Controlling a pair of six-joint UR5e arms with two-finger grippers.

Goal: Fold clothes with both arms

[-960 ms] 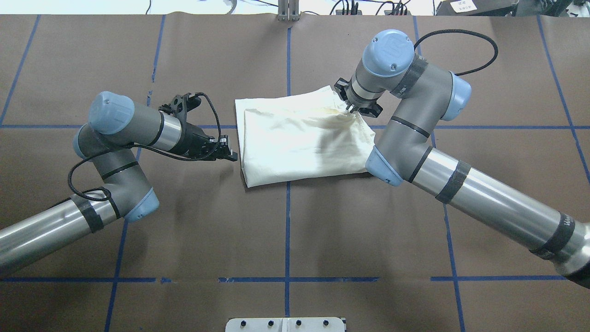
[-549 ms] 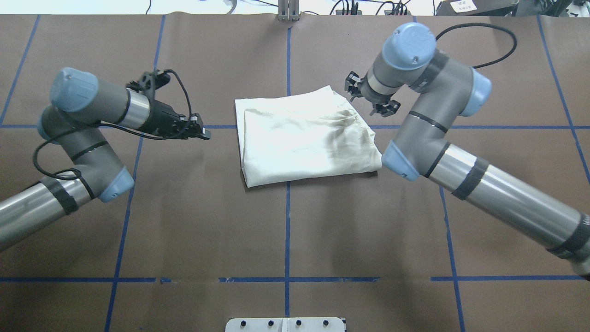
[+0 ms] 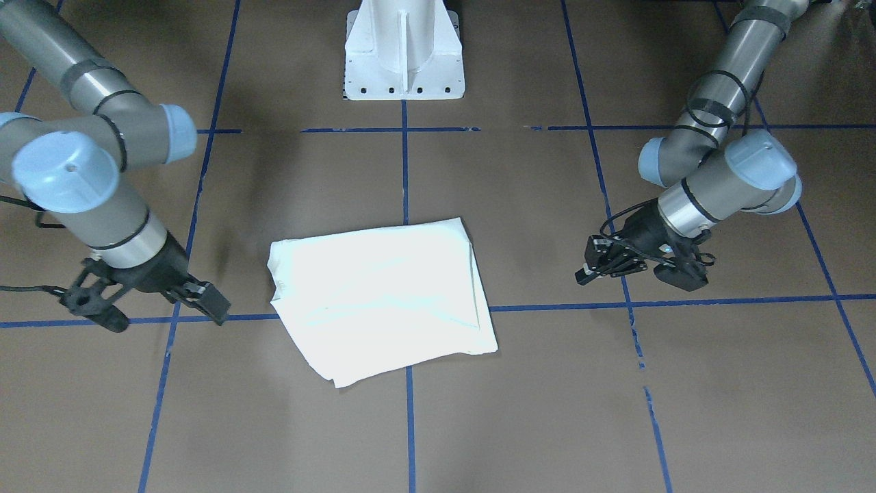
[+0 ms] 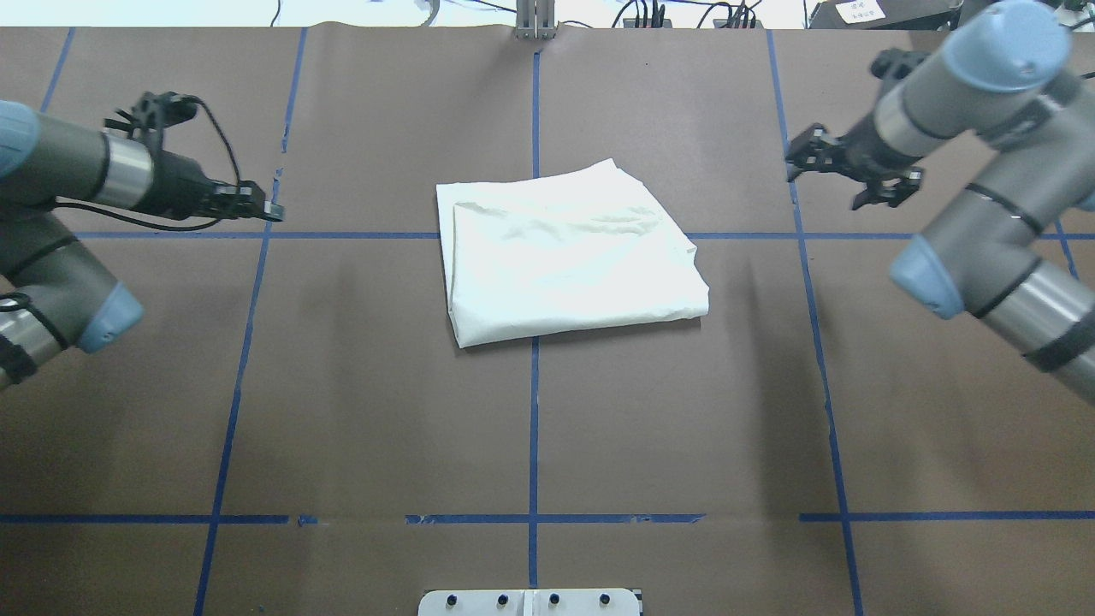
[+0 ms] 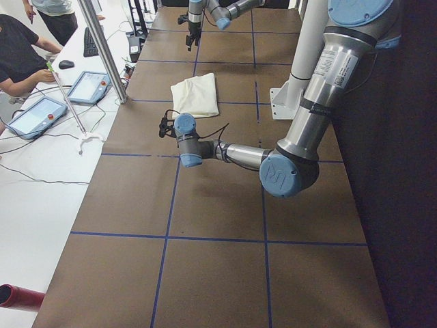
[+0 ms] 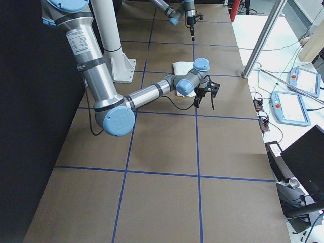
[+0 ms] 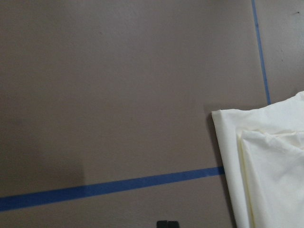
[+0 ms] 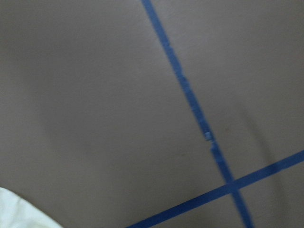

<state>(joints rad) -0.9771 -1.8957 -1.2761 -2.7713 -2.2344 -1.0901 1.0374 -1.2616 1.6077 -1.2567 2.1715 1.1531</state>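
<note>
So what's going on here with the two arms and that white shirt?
A folded cream T-shirt lies flat in an uneven four-sided shape at the middle of the table. Neither arm is touching it: the left gripper and the right gripper hang off to either side, well clear of the cloth and holding nothing. Judging by how it lies, the folding looks done or nearly so.

Left claw [image 4: 272, 208], right claw [image 4: 834, 175] withdrawn outward, now well apart from shirt [image 4: 565, 252].
</note>
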